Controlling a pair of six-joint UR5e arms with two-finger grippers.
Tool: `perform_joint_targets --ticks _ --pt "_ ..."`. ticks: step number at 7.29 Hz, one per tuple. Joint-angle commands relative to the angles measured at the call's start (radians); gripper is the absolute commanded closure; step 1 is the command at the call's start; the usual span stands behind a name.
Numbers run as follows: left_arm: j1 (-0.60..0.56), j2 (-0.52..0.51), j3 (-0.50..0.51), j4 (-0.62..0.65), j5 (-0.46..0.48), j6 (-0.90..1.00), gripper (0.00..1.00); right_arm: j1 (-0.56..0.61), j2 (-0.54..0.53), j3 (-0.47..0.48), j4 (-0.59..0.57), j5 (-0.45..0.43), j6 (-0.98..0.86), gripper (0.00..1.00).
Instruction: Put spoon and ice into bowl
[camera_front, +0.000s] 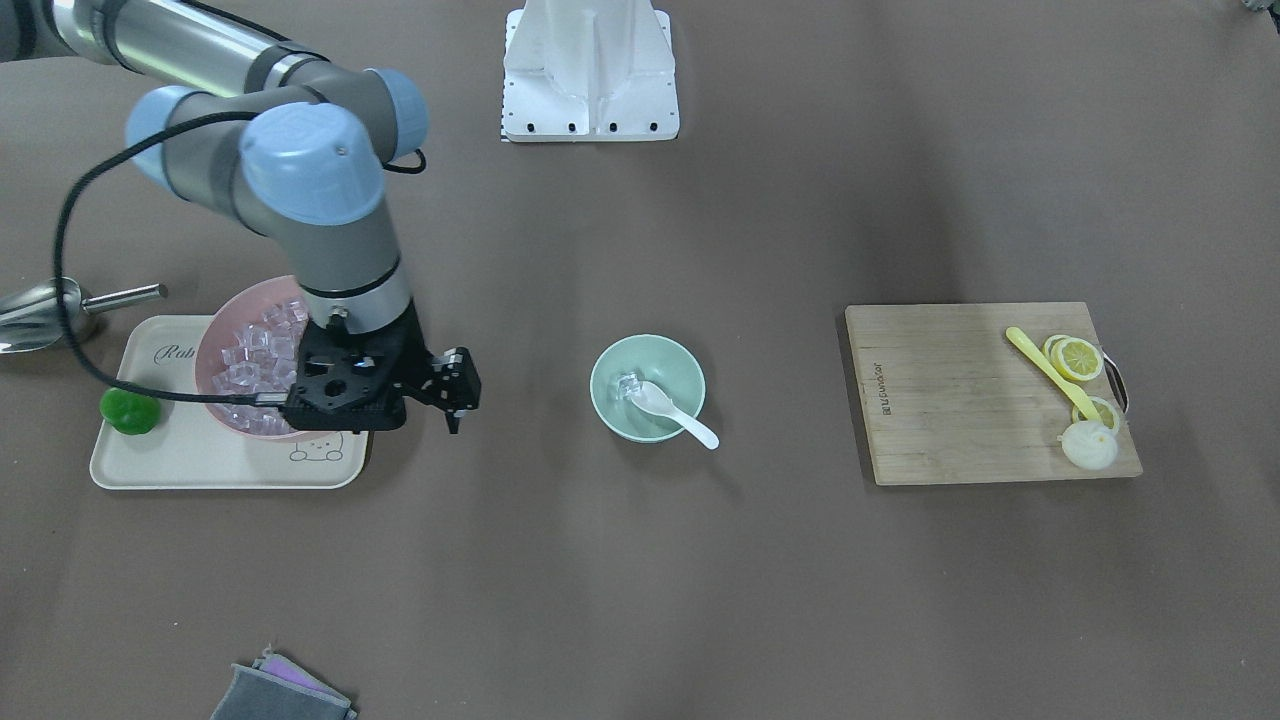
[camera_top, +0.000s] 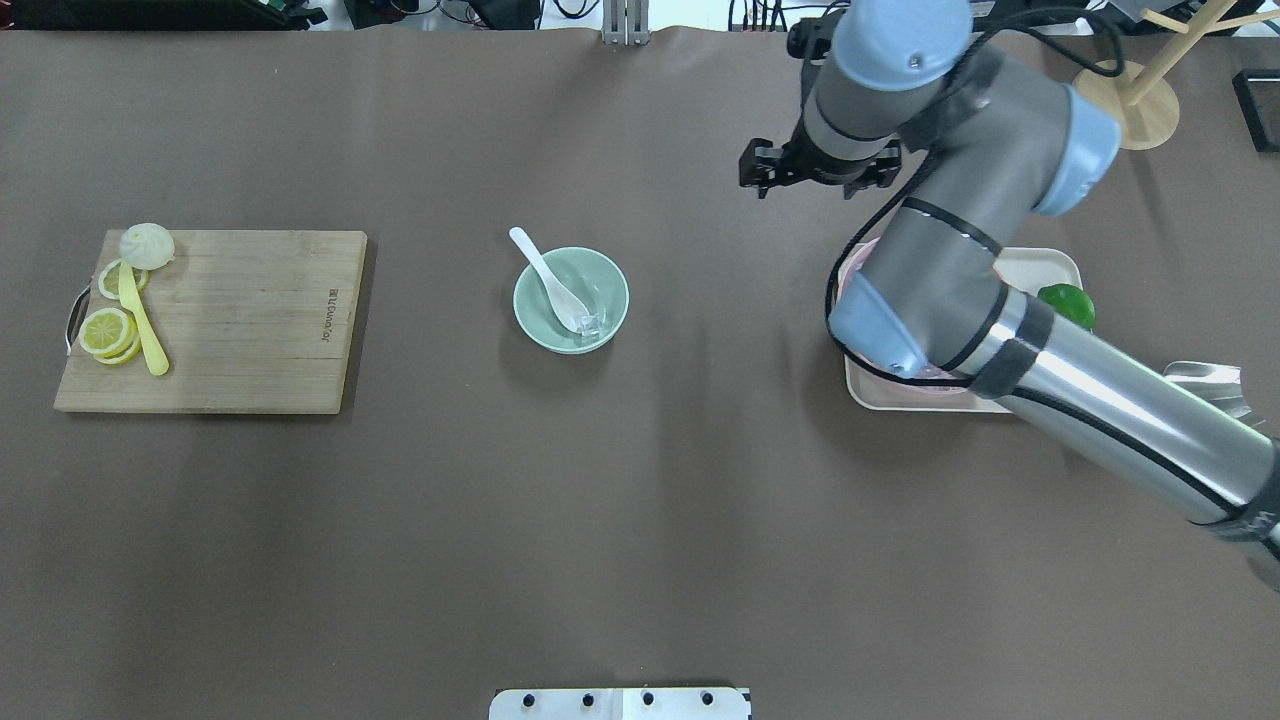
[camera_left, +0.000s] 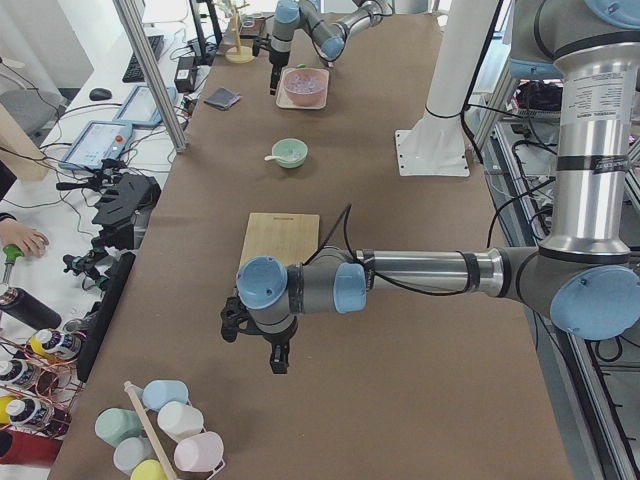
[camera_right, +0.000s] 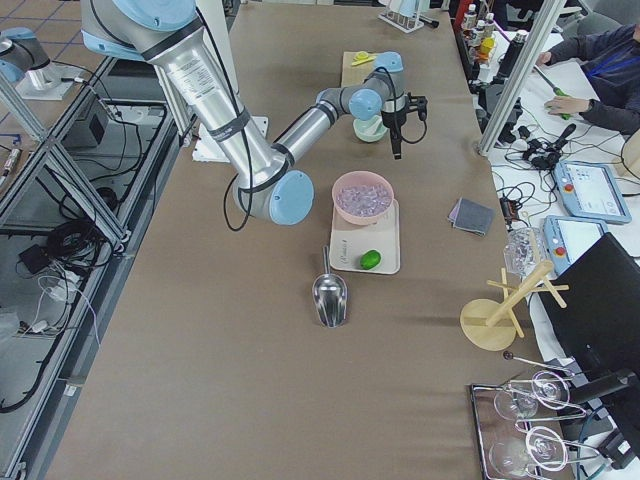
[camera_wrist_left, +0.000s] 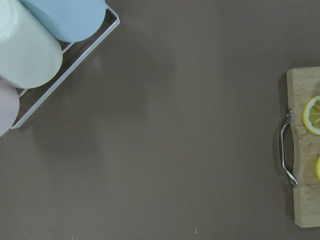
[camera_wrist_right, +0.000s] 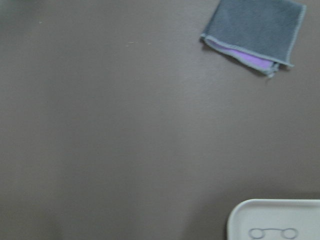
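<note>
Centre frame, the spoon (camera_front: 672, 410) and one ice cube (camera_front: 628, 384) lie in the bowl (camera_front: 685, 366); we judge the task complete. The right gripper (camera_front: 455, 392) hangs at mid-left, apparently empty, and we cannot tell its opening

The right arm hides nearly all of the pink bowl (camera_front: 235, 330) and part of the tray (camera_top: 1040, 265) in the overhead view, and much of the metal scoop (camera_top: 1205, 380), which the front-facing view cuts at its left edge. The right wrist view is blurred, its bottom edge cutting the tray's corner. The left gripper (camera_left: 279, 365) is seen open in the left side view and the right gripper (camera_front: 457, 400) is seen side-on, so that we cannot tell whether its jaws are open.
</note>
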Motion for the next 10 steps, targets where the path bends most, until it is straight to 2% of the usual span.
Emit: perform_joint_targets --ticks 1,3,4,6,8,9,10 --pt "0.000 0.037 -0.051 -0.003 0.004 -0.123 0.01 0.140 -0.145 0.092 -0.010 0.098 -0.211 0.00" --pt "0.002 0.034 -0.051 -0.005 0.004 -0.121 0.01 0.344 -0.269 0.095 -0.029 0.281 -0.512 0.00" --pt "0.003 0.032 -0.051 -0.005 0.004 -0.121 0.01 0.416 -0.353 0.116 -0.054 0.315 -0.677 0.00" --pt "0.005 0.031 -0.051 -0.005 0.004 -0.121 0.01 0.536 -0.540 0.197 -0.047 0.366 -0.751 0.00" --pt "0.005 0.029 -0.051 -0.005 0.004 -0.121 0.01 0.571 -0.849 0.364 -0.045 0.392 -0.795 0.00" --pt "0.005 0.029 -0.051 -0.005 0.004 -0.121 0.01 0.574 -0.913 0.386 -0.045 0.392 -0.797 0.00" --pt "0.005 0.032 -0.050 -0.005 0.004 -0.121 0.01 0.577 -0.926 0.374 -0.048 0.381 -0.795 0.00"
